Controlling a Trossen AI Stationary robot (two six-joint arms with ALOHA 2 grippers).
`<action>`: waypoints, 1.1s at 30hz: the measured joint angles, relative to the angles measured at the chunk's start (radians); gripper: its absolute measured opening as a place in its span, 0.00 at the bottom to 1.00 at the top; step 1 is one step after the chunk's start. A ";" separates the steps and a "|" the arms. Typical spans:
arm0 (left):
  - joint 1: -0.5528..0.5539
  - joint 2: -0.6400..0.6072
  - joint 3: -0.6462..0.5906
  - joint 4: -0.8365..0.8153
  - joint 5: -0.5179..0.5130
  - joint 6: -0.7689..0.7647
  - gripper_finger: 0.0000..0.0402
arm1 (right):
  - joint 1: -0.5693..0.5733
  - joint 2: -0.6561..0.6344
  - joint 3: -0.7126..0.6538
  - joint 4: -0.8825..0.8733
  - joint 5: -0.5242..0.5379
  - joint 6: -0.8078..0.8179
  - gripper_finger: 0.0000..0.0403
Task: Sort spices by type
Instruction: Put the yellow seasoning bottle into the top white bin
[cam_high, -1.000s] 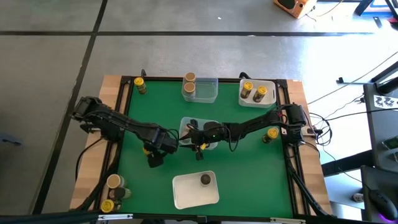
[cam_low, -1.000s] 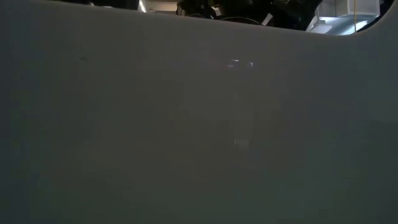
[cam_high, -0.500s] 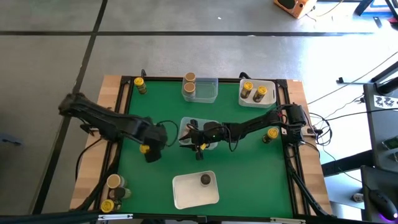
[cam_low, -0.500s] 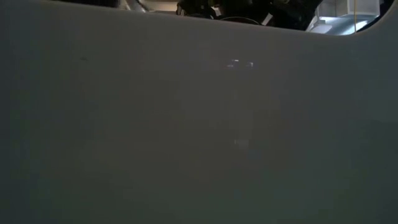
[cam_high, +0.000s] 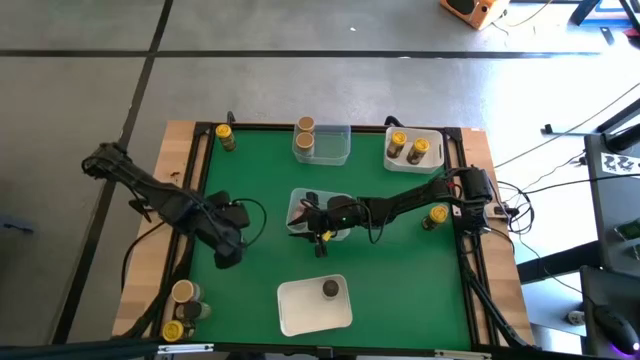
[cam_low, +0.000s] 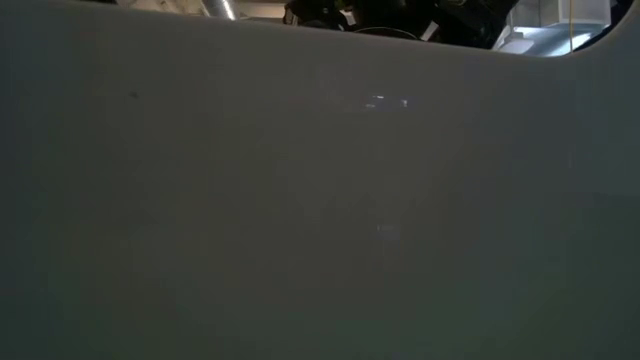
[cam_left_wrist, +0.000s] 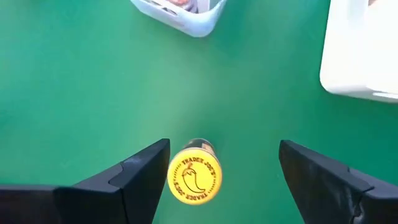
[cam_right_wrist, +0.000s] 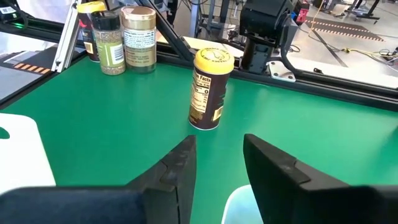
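A spice jar with a yellow top (cam_left_wrist: 194, 179) stands upright on the green mat (cam_high: 400, 270), left of centre. My left gripper (cam_left_wrist: 224, 149) hangs open above it, one finger on each side, touching nothing. In the high view my left gripper (cam_high: 228, 255) hides the jar. The right wrist view shows the same jar (cam_right_wrist: 210, 90) standing alone. My right gripper (cam_high: 300, 218) reaches level over the clear middle tray (cam_high: 330, 194). A narrow gap shows between its fingers (cam_right_wrist: 217, 168), with nothing in it.
A far clear tray (cam_high: 338, 150) holds tan-topped jars. A far-right white tray (cam_high: 436, 162) holds two yellow-topped jars, and the near white tray (cam_high: 300, 310) holds a dark-topped jar. Loose jars stand far left (cam_high: 226, 135), right (cam_high: 437, 215) and near left (cam_high: 182, 292). A white wall (cam_low: 300, 200) blocks the low view.
My left gripper has risen, tipping to point more steeply down. The yellow-topped jar has stayed standing on the mat where it was.
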 joint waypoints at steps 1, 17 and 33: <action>-0.003 0.004 -0.006 0.001 0.002 0.000 0.75 | 0.000 0.000 0.000 0.000 0.000 0.000 0.33; -0.014 0.013 -0.089 0.012 0.037 -0.061 0.95 | 0.000 0.000 0.000 -0.001 0.000 -0.006 0.33; -0.241 0.002 -0.089 -0.121 -0.179 -0.285 0.94 | 0.000 0.000 0.000 0.000 0.000 -0.006 0.33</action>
